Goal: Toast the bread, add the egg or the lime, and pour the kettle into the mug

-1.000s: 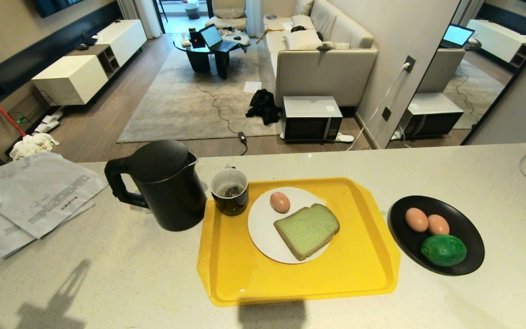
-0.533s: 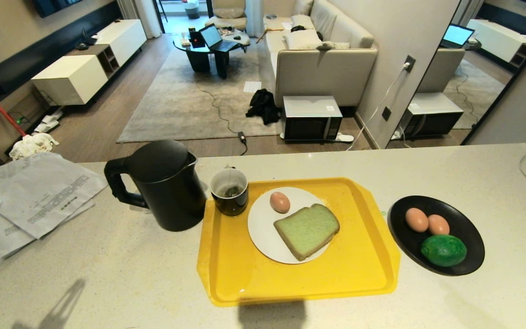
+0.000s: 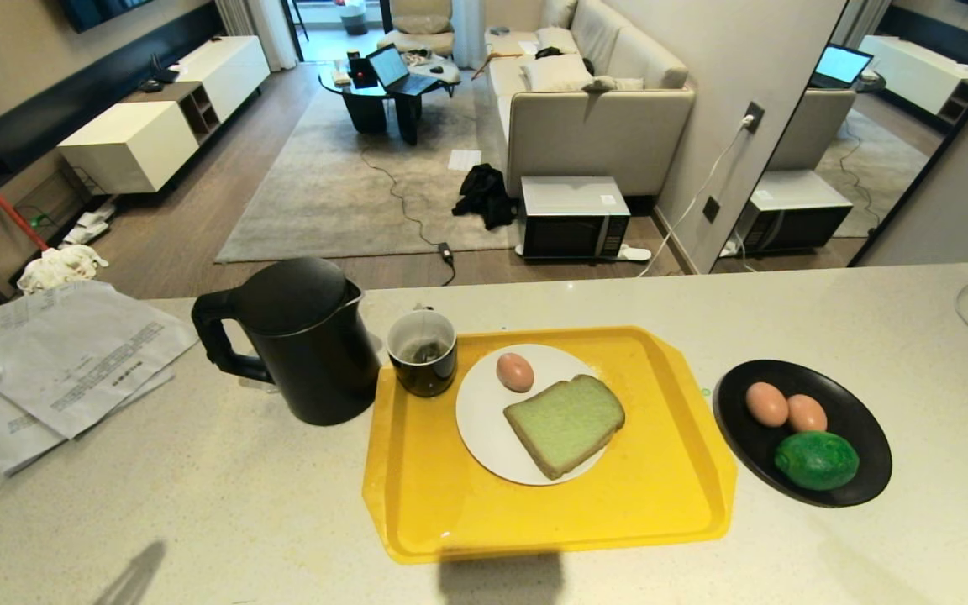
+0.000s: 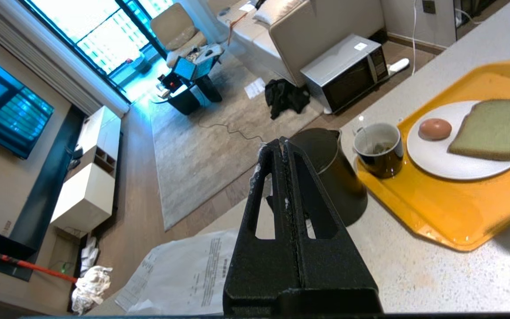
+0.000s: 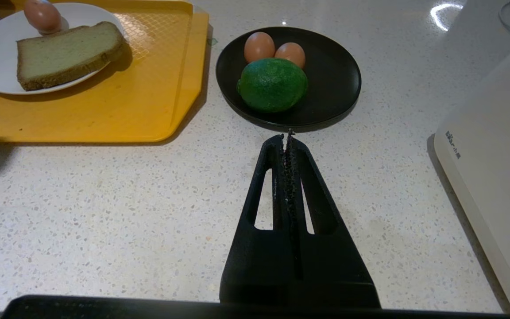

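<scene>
The left gripper (image 4: 284, 144), jaws pressed together and empty, needs spreading before hooking the kettle (image 3: 303, 336) handle at far left.

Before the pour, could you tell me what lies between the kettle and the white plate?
In the head view, the mug stands between the kettle and the white plate.

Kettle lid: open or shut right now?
Shut. The domed lid sits flush on the kettle, which stands upright on the counter beside the mug. No gap shows at the rim.
</scene>
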Motion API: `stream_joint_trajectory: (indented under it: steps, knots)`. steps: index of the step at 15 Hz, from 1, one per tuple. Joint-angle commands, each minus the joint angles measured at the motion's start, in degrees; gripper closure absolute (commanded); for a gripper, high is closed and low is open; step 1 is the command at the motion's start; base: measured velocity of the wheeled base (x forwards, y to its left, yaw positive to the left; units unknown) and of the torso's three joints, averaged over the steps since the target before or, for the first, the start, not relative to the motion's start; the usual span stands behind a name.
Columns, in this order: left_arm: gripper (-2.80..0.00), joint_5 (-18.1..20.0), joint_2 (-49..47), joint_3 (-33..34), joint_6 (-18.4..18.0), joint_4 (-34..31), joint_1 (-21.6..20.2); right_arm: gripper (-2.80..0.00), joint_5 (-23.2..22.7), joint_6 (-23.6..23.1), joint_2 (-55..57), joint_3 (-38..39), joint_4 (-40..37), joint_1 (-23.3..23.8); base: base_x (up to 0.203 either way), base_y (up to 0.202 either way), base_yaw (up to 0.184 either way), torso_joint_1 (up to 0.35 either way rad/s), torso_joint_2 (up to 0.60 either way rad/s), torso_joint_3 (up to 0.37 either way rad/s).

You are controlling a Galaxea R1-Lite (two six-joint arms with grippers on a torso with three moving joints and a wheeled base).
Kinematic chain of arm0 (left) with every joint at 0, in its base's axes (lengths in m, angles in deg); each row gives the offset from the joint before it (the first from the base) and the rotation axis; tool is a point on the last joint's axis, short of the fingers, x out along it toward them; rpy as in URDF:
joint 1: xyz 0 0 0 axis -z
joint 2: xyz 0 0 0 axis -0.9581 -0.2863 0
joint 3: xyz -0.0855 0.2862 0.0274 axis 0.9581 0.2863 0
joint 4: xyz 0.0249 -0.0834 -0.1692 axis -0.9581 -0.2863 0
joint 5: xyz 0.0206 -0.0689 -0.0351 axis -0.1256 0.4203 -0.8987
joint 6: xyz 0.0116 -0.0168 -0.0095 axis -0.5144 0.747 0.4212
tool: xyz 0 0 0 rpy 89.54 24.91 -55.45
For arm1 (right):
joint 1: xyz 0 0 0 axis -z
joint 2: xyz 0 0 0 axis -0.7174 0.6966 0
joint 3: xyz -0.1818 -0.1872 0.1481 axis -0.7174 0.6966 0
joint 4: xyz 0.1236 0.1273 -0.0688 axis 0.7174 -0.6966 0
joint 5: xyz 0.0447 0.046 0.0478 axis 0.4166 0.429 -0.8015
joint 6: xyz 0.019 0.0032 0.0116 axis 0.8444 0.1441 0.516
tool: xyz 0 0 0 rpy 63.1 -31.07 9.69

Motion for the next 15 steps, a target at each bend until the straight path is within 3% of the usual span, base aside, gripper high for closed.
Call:
stream_joint_trajectory:
  steps: [1,4,7,11,15]
  knots:
    - [0.0,0.0,2.8,3.2,-0.7,-0.3,0.0,0.0,0.0,0.0,0.0,0.0,0.1,0.0,0.0,0.0,0.0,0.0,0.0,0.0]
    - [0.0,-1.5,9.5,11.5,-0.4,0.0,0.2,0.0,0.0,0.0,0.0,0.0,0.0,0.0,0.0,0.0,0.0,0.0,0.0,0.0]
    - [0.0,-7.4,14.7,17.3,1.5,0.3,1.6,0.0,0.0,0.0,0.0,0.0,0.1,0.0,0.0,0.0,0.0,0.0,0.0,0.0]
    - [0.0,-11.1,25.4,27.6,3.0,1.3,2.6,0.0,0.0,0.0,0.0,0.0,0.1,0.0,0.0,0.0,0.0,0.0,0.0,0.0]
    - [0.0,-11.4,27.5,43.2,9.6,15.2,2.8,0.0,0.0,0.0,0.0,0.0,0.1,0.0,0.0,0.0,0.0,0.0,0.0,0.0]
